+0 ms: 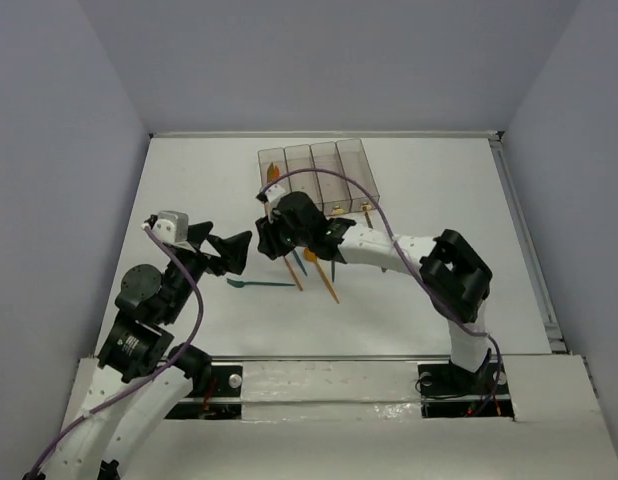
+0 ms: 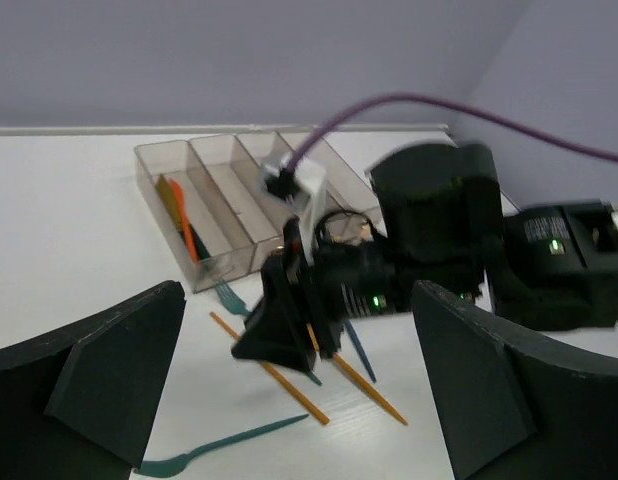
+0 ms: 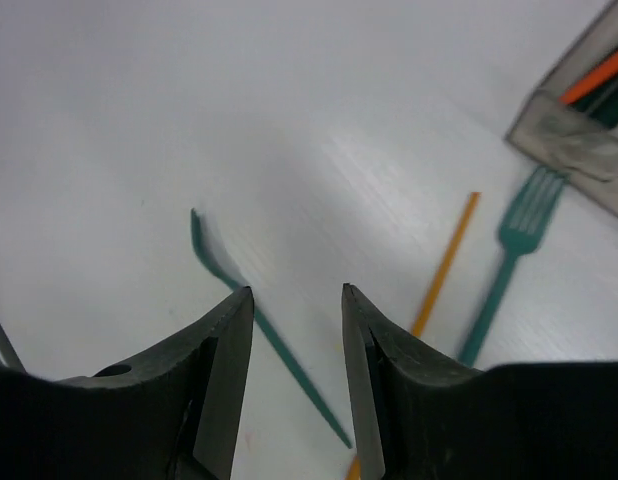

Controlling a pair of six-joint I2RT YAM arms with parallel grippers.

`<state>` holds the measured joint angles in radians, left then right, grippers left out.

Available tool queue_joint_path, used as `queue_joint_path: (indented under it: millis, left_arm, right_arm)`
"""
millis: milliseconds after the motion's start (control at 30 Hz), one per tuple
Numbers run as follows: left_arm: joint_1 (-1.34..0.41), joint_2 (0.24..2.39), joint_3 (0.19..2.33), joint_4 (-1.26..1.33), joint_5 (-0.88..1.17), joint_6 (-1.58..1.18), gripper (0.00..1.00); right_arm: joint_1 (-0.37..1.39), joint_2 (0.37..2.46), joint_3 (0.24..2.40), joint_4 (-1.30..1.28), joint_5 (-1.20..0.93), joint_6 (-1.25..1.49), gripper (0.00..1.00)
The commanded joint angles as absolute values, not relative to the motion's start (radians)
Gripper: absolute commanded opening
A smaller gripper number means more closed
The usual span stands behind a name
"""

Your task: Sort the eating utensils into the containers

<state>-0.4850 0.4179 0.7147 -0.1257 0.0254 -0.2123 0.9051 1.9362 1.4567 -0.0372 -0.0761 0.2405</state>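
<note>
Right tool [image 3: 297, 300] hangs low over the middle of the table [image 1: 439, 180], fingers parted only narrowly and gripping nothing, a teal utensil [image 1: 261, 284] lying right beneath. Left tool [image 1: 232, 252] gapes wide and empty beside it, toward the left edge. The containers [image 1: 314, 172] sit near the far edge, an orange piece [image 1: 273, 168] in the leftmost bin, with orange sticks [image 1: 327, 280] and a teal fork [image 3: 524, 225] loose just in front.

Your top camera looked down from behind; both wrist cameras sat low, close, sharing the teal spoon [image 1: 261, 284].
</note>
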Motion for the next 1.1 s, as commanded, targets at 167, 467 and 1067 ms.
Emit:
queue_joint_path:
  millis: [167,467,1067]
  left_arm:
    - [-0.437,0.356,0.749,-0.167,-0.397,-0.331,0.99]
    - [-0.437,0.359,0.758,-0.195,-0.492,-0.38,0.99]
    - [-0.437,0.356,0.762,-0.206,-0.52,-0.408,0.99]
  right_arm:
    - [1.015,2.051,1.514,-0.095,-0.173,0.057,0.54]
    - [1.046,2.163,1.578,-0.186,-0.078,0.012,0.49]
    - [1.095,2.207,1.634,-0.223,-0.003,0.029,0.08]
